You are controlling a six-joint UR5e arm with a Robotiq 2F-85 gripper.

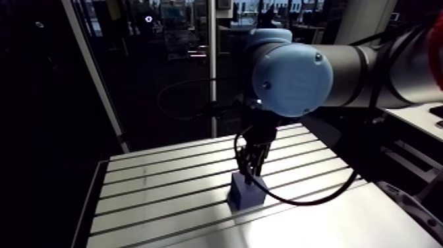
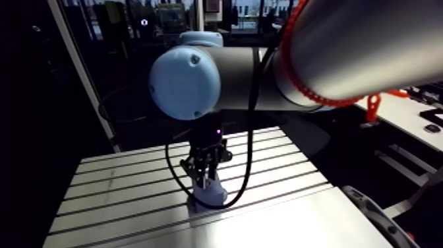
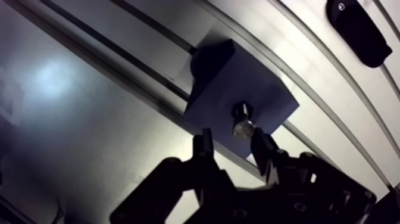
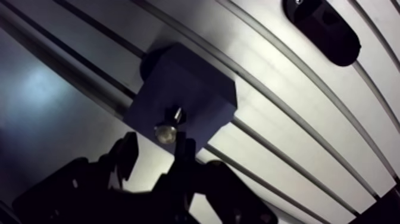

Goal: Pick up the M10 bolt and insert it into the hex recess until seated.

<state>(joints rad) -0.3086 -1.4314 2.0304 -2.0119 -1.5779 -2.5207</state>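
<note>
Wrist view: bolt (image 3: 243, 127) between parted jaws.

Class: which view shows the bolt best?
The wrist view: the bolt stands clear in the block, ahead of the open jaws. In the arm view the gripper hides it; only the block shows.

Light-blue joint cap (image 1: 290, 79), black tool (image 3: 232, 142)
</note>
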